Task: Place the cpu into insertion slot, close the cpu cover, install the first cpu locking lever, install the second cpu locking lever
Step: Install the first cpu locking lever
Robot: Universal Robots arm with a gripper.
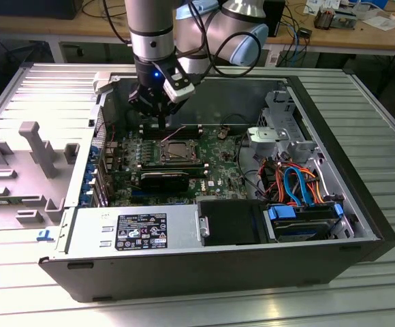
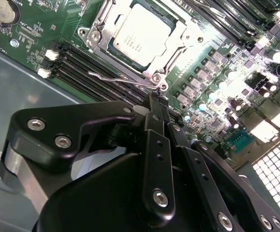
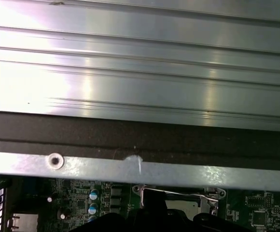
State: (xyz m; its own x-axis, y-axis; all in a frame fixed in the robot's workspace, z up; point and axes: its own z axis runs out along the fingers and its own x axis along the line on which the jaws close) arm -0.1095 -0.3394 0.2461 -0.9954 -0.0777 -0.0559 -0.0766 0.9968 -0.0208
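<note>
Chip (image 2: 141, 35) already seated in the socket (image 2: 112, 54), at 12 o'clock from the gripper (image 2: 158, 99) in the second wrist view. Metal cover frame (image 2: 181, 37) lies flat over the chip edges, chip top showing through its window, so cover looks closed.

Thin wire lever (image 2: 112, 75) stands raised from the socket corner, its free end out over the black memory slots (image 2: 77, 65); looks not fully latched. Second lever visible in the first wrist view (image 3: 178, 193), along the socket edge.

Gripper fingers (image 2: 152, 104) pinched together, holding nothing, tips just beside the socket corner by the lever end, likely so the narrow tip can push the wire.

Exterior view: gripper (image 1: 161, 122) hangs over the board (image 1: 218, 146) inside the open computer case (image 1: 361, 197), at 12 o'clock of the socket (image 1: 172, 151).
</note>
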